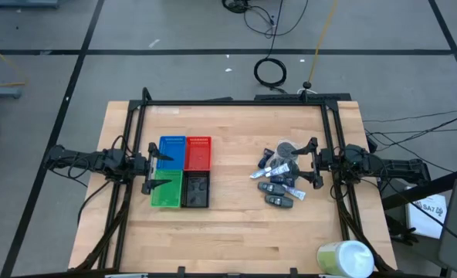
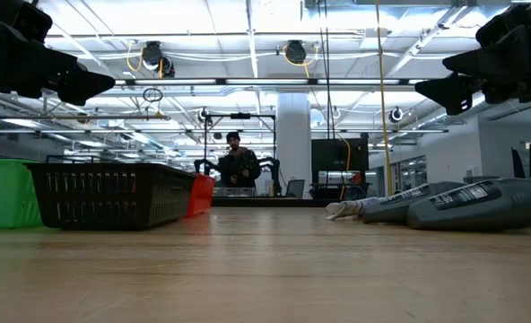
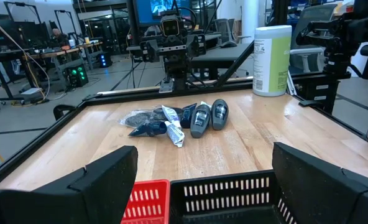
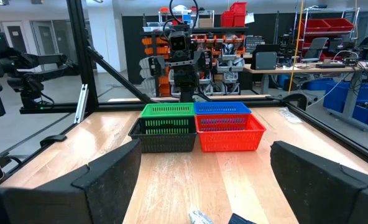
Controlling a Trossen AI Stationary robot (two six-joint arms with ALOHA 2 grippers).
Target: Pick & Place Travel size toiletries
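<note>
- The left gripper [image 1: 153, 164] hangs at the outer edge of the tray block, away from the toiletries, jaws spread wide and holding nothing.
- The block is four small slatted trays set tight together: blue tray [image 1: 171, 151], red tray [image 1: 198, 152], green tray [image 1: 166, 190] and black tray [image 1: 195, 190]. From above, nothing shows in them.
- The travel size toiletries [image 1: 278, 179] lie in a loose heap on the bare wood, well apart from the red and black trays, on the side away from the left gripper.
- In the left wrist view the heap reads as dark oblong packs [image 3: 210, 116] beside a pale crumpled tube [image 3: 173, 123].
- They look light; the tubes are probably soft and slick, the packs firmer. I would pinch one across its narrow middle, starting with an outlying piece.
- The right gripper [image 1: 313, 163] hovers just beyond the heap, on the far side from the trays, jaws spread and empty.
</note>
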